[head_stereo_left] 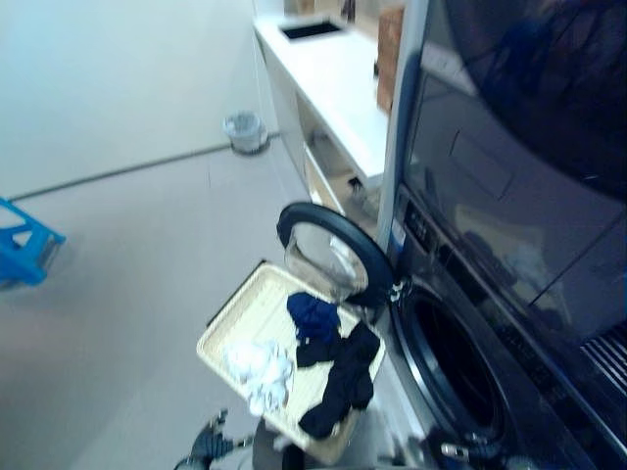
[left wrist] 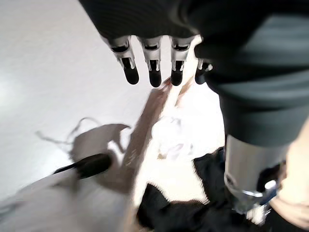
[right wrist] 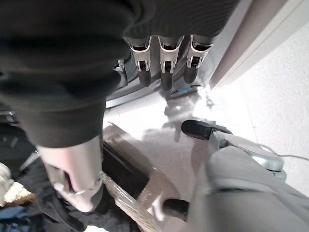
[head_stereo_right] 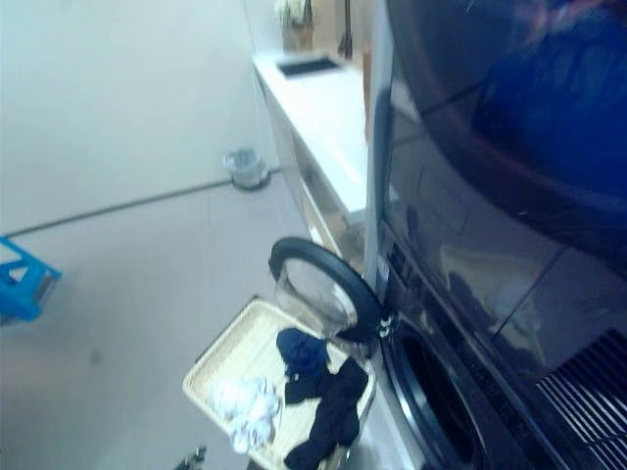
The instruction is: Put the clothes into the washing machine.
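1. A dark front-loading washing machine (head_stereo_left: pixel 490 323) is seen on the right of the head views, its round glass door with a black rim (head_stereo_left: pixel 328 250) swung open toward the floor side, and the dark drum opening (head_stereo_left: pixel 451 372) is exposed.
2. A shallow cream rectangular plastic basket (head_stereo_left: pixel 240 313) is raised above the pale grey floor (head_stereo_left: pixel 127 294), just beside the open door.
3. The clothes are lying in the basket: a crumpled white cloth (head_stereo_left: pixel 260 370), a dark blue garment (head_stereo_left: pixel 313 315) and a black garment (head_stereo_left: pixel 341 380), the blue one touching the black one.
4. In the left wrist view, the left hand (left wrist: pixel 152 63) is held above the basket's edge, its fingers (left wrist: pixel 154 75) straight and released, with nothing grasped.
5. In the right wrist view, the right hand (right wrist: pixel 164 60) is held near the machine's lower front, its fingers (right wrist: pixel 166 77) extended and relaxed, with nothing held.
6. A white bench (head_stereo_left: pixel 338 93) is seen beyond the machine, and a small grey waste bin (head_stereo_left: pixel 245 131) stands on the floor near it.
7. A blue plastic object (head_stereo_left: pixel 24 245) is seen at the far left edge.
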Available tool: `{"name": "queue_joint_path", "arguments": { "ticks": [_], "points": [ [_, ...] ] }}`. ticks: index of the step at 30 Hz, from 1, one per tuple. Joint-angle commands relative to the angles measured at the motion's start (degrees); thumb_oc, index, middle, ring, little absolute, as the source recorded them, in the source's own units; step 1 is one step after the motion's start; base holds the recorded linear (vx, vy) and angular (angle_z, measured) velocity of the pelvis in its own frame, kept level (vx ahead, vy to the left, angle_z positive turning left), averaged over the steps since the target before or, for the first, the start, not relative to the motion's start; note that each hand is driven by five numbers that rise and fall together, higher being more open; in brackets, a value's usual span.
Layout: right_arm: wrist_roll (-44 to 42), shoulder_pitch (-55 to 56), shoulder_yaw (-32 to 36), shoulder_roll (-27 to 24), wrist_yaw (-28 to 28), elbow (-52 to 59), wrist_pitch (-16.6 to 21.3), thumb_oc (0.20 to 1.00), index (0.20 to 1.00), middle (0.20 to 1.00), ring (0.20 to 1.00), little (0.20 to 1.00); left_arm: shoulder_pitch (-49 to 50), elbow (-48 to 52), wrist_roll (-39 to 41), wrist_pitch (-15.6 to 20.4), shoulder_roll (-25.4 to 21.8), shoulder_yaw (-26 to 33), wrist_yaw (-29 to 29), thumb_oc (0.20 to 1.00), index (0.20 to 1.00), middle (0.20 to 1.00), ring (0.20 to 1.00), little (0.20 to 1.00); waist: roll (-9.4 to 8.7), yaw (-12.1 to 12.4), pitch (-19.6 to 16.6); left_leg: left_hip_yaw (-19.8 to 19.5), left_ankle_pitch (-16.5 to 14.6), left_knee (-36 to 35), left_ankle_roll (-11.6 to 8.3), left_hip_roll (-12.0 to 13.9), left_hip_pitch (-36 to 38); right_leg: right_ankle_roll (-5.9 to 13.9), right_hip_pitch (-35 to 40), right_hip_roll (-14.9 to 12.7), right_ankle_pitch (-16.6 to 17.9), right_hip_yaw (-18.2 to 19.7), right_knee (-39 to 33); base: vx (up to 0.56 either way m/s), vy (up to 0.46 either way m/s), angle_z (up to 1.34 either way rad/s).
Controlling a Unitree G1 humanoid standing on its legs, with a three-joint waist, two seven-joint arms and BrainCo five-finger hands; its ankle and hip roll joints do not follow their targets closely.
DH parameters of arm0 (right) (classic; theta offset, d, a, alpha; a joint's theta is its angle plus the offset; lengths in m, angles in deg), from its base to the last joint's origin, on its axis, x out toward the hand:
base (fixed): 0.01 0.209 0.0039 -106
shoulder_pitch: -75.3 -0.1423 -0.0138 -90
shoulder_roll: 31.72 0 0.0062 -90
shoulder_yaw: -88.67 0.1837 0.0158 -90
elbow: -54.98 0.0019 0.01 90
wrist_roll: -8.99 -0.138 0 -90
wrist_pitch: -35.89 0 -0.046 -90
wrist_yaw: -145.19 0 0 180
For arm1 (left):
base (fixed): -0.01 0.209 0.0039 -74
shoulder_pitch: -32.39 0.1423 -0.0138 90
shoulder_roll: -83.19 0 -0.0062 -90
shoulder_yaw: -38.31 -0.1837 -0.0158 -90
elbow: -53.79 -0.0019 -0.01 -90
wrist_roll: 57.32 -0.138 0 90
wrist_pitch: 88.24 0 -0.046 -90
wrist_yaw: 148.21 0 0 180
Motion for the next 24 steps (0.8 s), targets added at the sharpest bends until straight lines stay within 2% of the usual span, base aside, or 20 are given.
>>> {"name": "queue_joint_path", "arguments": {
  "ticks": [1,2,5,6,9,10,13,15,17,20,24],
  "points": [
    [-4.20,-5.14,-1.34,0.31,1.95,1.98,4.14,1.000,1.000,1.000,1.000,1.000,-7.32,3.23,3.76,5.58,-3.24,0.83,-7.89,1.000,1.000,1.000,1.000,1.000,-3.47,2.54,4.96,-0.22,-5.62,-0.03,0.43,-1.33,1.34,3.76,-6.24,-3.67,0.03,2.53,3.87,-0.21,0.043,0.14],
    [-5.17,-6.70,-1.40,-0.24,2.43,2.56,4.38,1.000,1.000,1.000,1.000,1.000,-8.93,4.80,3.00,7.34,-3.91,1.05,-10.38,1.000,1.000,1.000,1.000,1.000,-3.43,2.71,6.54,-0.96,-5.21,-0.03,0.55,-1.66,-0.45,3.66,-8.33,-3.48,0.21,2.49,4.67,-0.12,0.025,0.03],
    [-5.67,-8.74,-1.51,-1.19,2.66,3.13,4.73,1.000,1.000,1.000,1.000,1.000,-11.77,7.37,1.90,8.67,-5.06,1.57,-14.18,1.000,1.000,1.000,1.000,1.000,-3.57,3.09,8.72,-1.95,-4.64,-0.03,0.57,-2.04,-2.97,3.84,-11.10,-3.51,0.54,2.54,5.73,-0.09,0.010,0.06],
    [-6.34,-11.14,-1.90,-2.17,2.68,3.78,4.90,1.000,1.000,1.000,1.000,1.000,-14.82,10.00,-0.25,8.37,-6.50,1.98,-18.16,1.000,1.000,1.000,1.000,1.000,-4.15,3.38,10.60,-2.01,-4.05,-0.03,0.62,-2.27,-5.08,4.12,-13.59,-3.50,0.87,2.48,6.72,-0.12,-0.004,0.12],
    [-7.15,-13.62,-2.59,-3.14,2.67,4.16,5.72,1.000,1.000,1.000,1.000,1.000,-18.08,11.27,-4.89,7.93,-7.80,1.24,-23.40,1.000,1.000,1.000,1.000,1.000,-4.87,3.69,12.11,-1.98,-3.58,0.22,0.64,-2.56,-6.94,4.30,-15.93,-3.48,1.21,2.19,7.90,-0.08,-0.015,-0.02],
    [-7.54,-14.17,-2.90,-3.32,2.67,4.36,5.90,1.000,1.000,1.000,1.000,1.000,-18.91,11.49,-5.66,7.65,-8.30,1.00,-24.34,1.000,1.000,1.000,1.000,1.000,-5.09,3.75,12.27,-2.02,-3.47,0.56,0.63,-2.65,-7.76,4.30,-16.85,-3.39,1.29,2.09,8.30,-0.07,-0.025,0.03],
    [-6.80,-16.78,-6.43,-4.72,4.72,9.41,6.96,1.000,1.000,1.000,1.000,1.000,-25.18,13.36,-15.70,4.90,-13.11,-0.92,-33.29,1.000,1.000,1.000,1.000,1.000,-7.30,3.43,12.27,-1.99,-3.81,5.99,0.10,-2.92,-16.57,4.37,-24.60,-3.15,1.73,1.73,11.32,-0.07,-0.057,0.04],
    [-6.30,-16.97,-7.37,-4.95,5.50,11.46,7.55,1.000,1.000,1.000,1.000,1.000,-27.00,14.00,-19.48,4.09,-14.53,-1.78,-35.84,1.000,1.000,1.000,1.000,1.000,-7.88,3.10,12.27,-1.79,-3.95,7.35,-0.02,-2.97,-19.19,4.53,-26.96,-3.11,1.94,1.48,12.09,-0.05,-0.062,0.02],
    [-4.50,-17.35,-8.63,-5.98,7.32,14.32,8.04,1.000,1.000,1.000,1.000,1.000,-29.82,13.84,-25.28,3.16,-16.38,-3.37,-38.84,1.000,1.000,1.000,1.000,1.000,-8.24,2.42,12.27,-1.88,-4.02,9.83,-0.21,-3.28,-23.47,4.64,-30.81,-3.06,2.09,1.36,13.71,-0.06,-0.031,-0.04],
    [-2.72,-17.98,-9.64,-7.07,8.83,15.94,8.28,1.000,1.000,1.000,1.000,1.000,-31.92,13.55,-28.92,2.81,-17.59,-4.73,-40.77,1.000,1.000,1.000,1.000,1.000,-8.28,1.88,12.27,-1.79,-4.07,11.75,-0.38,-3.35,-26.60,4.66,-33.84,-3.03,2.20,1.26,15.17,-0.05,-0.006,0.03],
    [-0.02,-20.05,-11.14,-9.48,11.50,18.11,7.84,1.000,1.000,1.000,1.000,1.000,-36.50,12.04,-36.61,1.13,-19.25,-8.17,-43.92,1.000,1.000,1.000,1.000,1.000,-7.67,0.95,12.27,-1.45,-4.51,16.17,-0.58,-4.03,-33.04,4.50,-40.01,-2.98,1.82,1.27,18.86,-0.05,0.025,0.03]
  ]
}}
